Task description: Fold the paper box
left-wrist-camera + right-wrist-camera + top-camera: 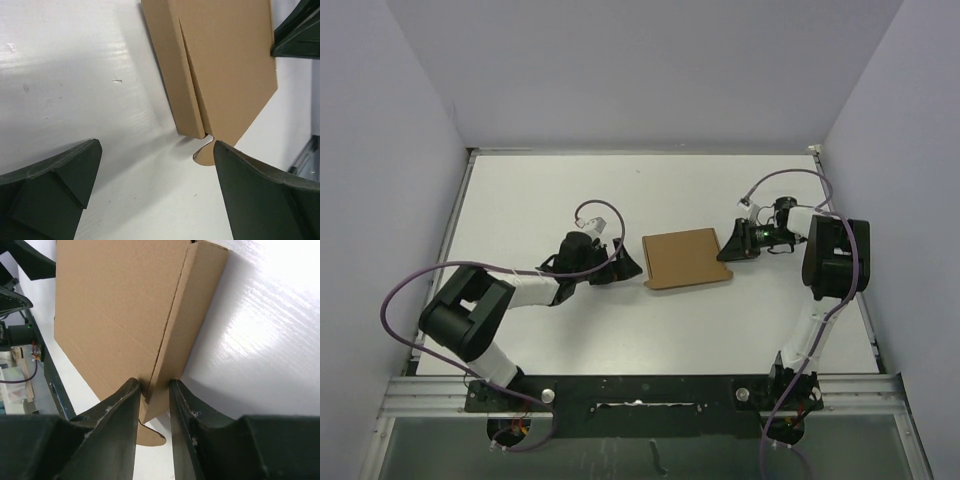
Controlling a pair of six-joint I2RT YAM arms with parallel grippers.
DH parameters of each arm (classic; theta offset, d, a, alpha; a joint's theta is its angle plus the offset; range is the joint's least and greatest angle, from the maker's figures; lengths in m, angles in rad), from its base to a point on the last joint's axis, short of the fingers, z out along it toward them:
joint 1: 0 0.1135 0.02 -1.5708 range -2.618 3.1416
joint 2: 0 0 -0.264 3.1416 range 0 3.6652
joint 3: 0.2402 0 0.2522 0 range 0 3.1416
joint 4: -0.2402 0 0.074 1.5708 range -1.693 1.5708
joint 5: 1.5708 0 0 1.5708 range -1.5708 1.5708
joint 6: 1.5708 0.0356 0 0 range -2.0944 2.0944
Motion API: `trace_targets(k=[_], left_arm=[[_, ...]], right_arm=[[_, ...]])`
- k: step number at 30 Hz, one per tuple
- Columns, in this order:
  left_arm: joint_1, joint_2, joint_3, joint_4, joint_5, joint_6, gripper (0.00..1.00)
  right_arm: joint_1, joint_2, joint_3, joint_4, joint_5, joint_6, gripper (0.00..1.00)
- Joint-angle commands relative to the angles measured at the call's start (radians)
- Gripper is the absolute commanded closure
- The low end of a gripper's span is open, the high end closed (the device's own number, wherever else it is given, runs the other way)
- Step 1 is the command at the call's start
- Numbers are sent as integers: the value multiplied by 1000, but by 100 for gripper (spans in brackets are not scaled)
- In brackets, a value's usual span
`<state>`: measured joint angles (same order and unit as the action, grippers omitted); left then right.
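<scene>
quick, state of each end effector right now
left end effector: open, holding nothing
right end effector: closed on the edge of the box

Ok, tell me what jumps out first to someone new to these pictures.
The brown paper box lies mid-table, partly folded, against the white table. The right tool pinches its raised side wall at the right edge, while the left tool gapes wide open just off its left edge.
</scene>
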<state>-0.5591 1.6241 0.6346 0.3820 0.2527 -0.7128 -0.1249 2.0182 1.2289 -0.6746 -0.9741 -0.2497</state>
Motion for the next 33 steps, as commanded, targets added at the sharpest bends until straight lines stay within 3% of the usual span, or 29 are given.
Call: trace_targets(k=[1,3,7,15,17,23,33], left_arm=[[12,10,-47,235,45,-158,2],[7,74,-55,347,63,-229,2],[-10,138,-32,423,70,-286,2],[-49,246,44,409,29,-332,3],[-55,282,49,436,21,-356,7],[-86,449,65,676,33,-496,34],[-121,451,62,764,-26,-546,43]], right_arm=[[-12,46,16,-14,25,-5,76],[-28,60,18,-20,21,-5,77],[-49,77,18,-23,7,-2,79],[-52,95,23,-29,3,-3,80],[-53,96,23,-28,8,-5,80],[-51,106,23,-29,14,-4,81],[-44,102,24,-29,9,-3,82]])
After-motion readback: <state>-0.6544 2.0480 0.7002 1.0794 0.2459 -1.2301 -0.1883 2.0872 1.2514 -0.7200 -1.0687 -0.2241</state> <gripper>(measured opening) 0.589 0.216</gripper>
